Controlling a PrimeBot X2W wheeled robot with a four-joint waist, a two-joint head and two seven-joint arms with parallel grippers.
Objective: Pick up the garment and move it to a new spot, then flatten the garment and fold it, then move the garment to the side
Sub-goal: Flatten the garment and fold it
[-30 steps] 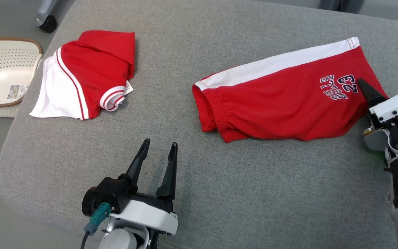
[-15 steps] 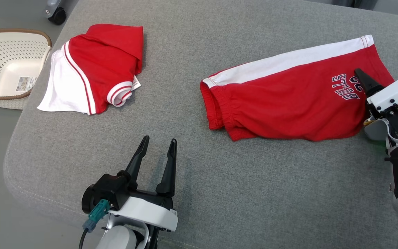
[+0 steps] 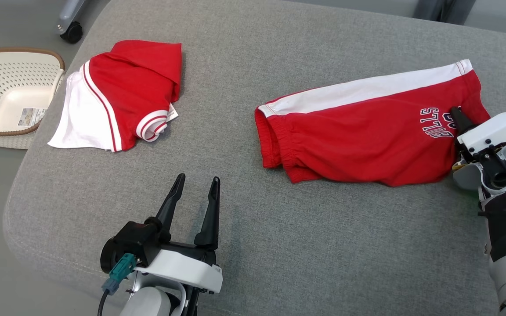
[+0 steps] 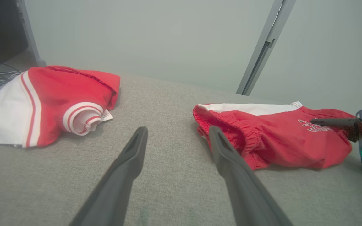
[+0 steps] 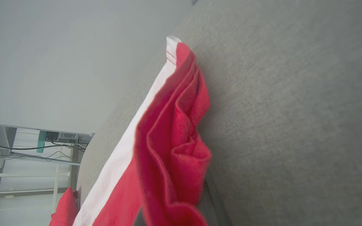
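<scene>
Right gripper [image 3: 455, 114] is pinched shut on the red shorts [image 3: 358, 131] at their right end, by the lettering. The shorts lie on the right of the grey cushion [image 3: 279, 245]. Left gripper [image 3: 196, 182] is wide open and empty, well apart from them.

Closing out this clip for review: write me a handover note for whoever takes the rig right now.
Left end effector: open, empty, above the near edge of the cushion.
Right end effector: shut on the red shorts at the hem end, by the lettering.
Shorts lie on the cushion's right side; folded red-and-white top at far left.
Done: grip taken. Left: move, flatten, fold, set aside.
</scene>
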